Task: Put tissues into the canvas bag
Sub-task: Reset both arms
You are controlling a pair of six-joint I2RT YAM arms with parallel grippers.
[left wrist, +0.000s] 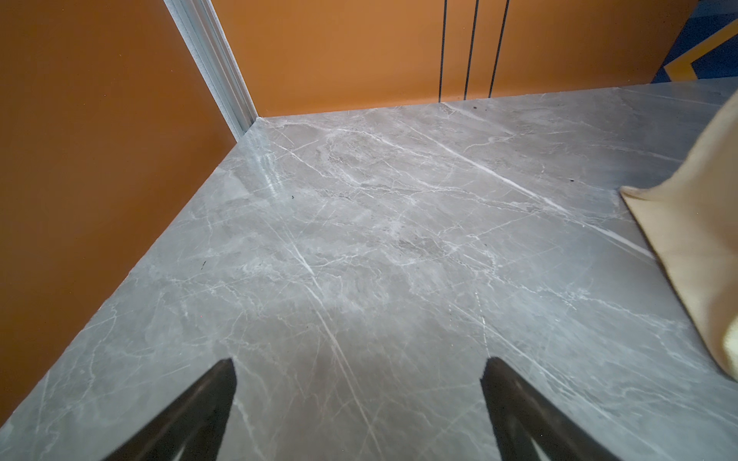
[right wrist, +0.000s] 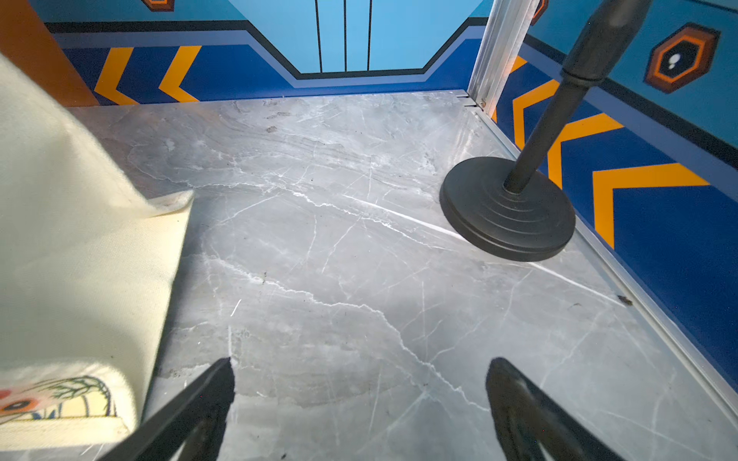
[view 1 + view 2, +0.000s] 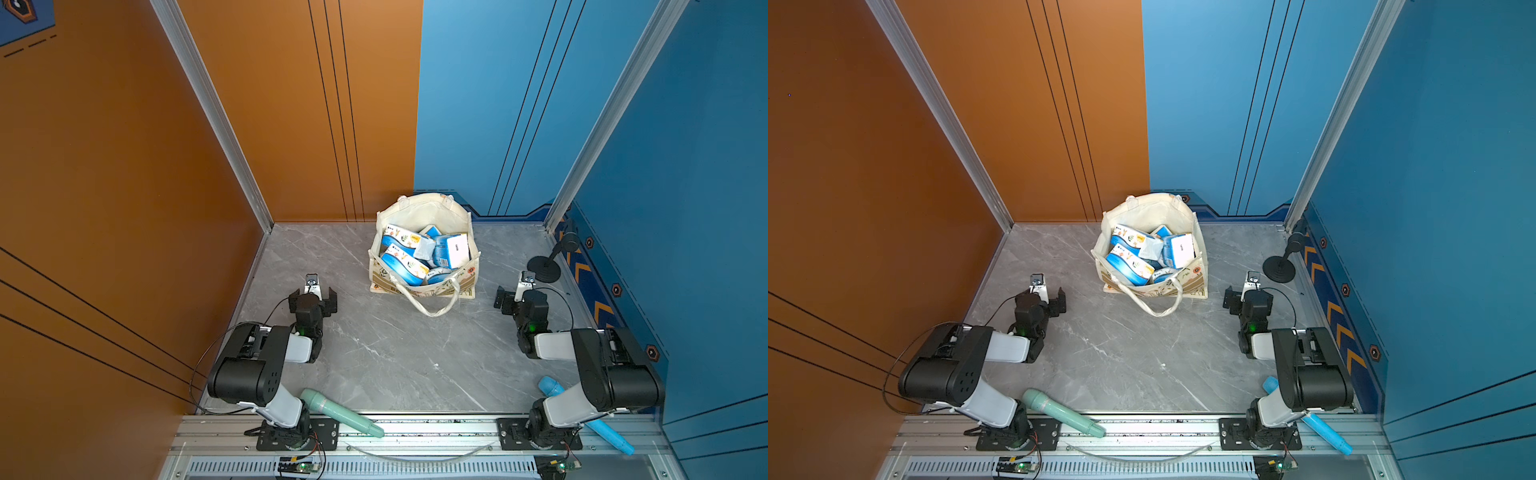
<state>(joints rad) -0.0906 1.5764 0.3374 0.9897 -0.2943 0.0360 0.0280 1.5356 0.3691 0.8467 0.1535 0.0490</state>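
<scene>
Cream canvas, soft and slumping, is forming the canvas bag (image 3: 424, 212), which is standing at centre frame in both top views with its mouth open and one rope handle draping toward the lower edge. The tissues (image 3: 405, 253), glossy blue-and-white brick-shaped packs, are lying jumbled inside it. No pack is showing on the grey veined marble table (image 3: 395, 353), so loading is judged complete or nearly so. The left gripper (image 1: 359, 361) and right gripper (image 2: 359, 361) are hovering lower left and lower right of the bag, jaws spread wide and holding nothing. The next move is probably calling only for a check for stray packs. A teal cylinder (image 3: 340, 412) and a light-blue cylinder (image 3: 586, 415) are lying along the bottom rail.
</scene>
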